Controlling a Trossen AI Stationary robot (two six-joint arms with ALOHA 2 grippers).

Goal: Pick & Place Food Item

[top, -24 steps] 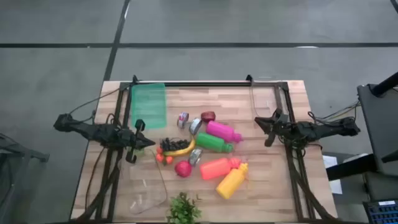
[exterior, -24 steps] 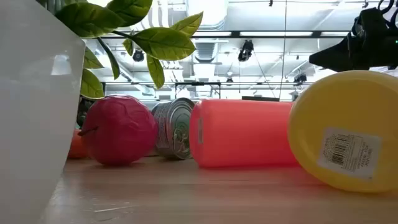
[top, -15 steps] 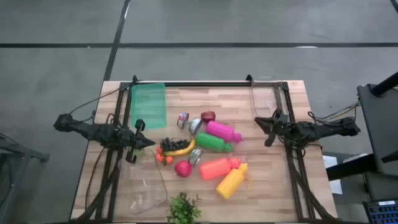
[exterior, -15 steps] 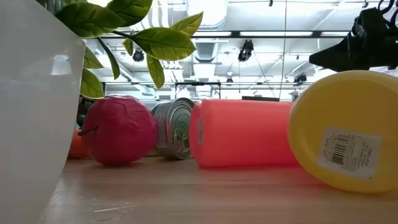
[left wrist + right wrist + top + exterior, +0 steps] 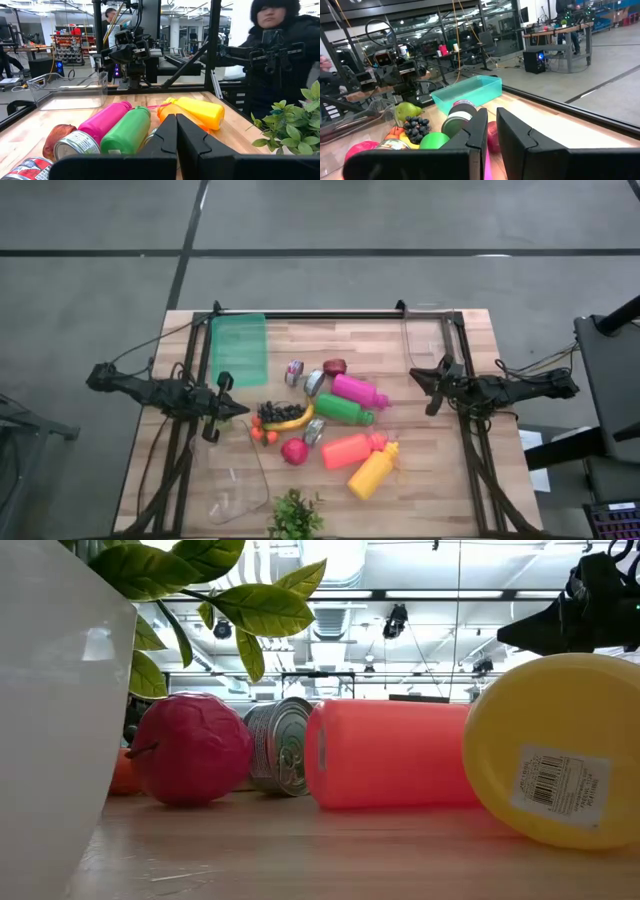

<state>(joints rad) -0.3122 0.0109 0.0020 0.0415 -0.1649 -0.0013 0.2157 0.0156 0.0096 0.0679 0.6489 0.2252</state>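
Food items lie in a cluster mid-table: a banana with dark grapes, a red apple, small orange fruits, a dark red fruit and three cans. A pear shows in the right wrist view. My left gripper hovers shut just left of the cluster, its shut fingers pointing level at it. My right gripper hovers shut to the right of the cluster, fingers pointing toward it. Neither holds anything.
Pink, green, coral and yellow bottles lie among the food. A green bin stands far left, a clear bin near left, another clear bin far right, a potted plant at the near edge. A person stands beyond the table.
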